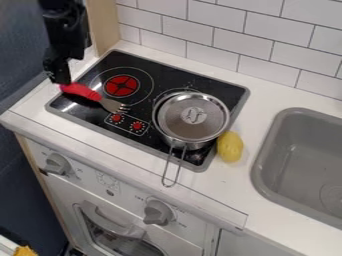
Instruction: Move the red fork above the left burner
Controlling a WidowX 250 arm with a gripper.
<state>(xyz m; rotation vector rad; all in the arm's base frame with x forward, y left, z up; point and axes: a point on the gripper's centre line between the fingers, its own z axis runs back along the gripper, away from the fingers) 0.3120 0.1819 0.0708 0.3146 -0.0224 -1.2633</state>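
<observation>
metal pot (194, 117) stands between fork (88, 93) and sink (287, 150).

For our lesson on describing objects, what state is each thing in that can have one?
Red fork: handle end at the gripper, tines pointing right.
Metal pot: on the stove; lidded.
Oven door: shut.
Yellow fruit: whole.

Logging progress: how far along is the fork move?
Done: hand is at the red fork's handle end. In hand: nothing. Left: the fork shows below the left burner's red centre, so placing it above likely remains.
</observation>
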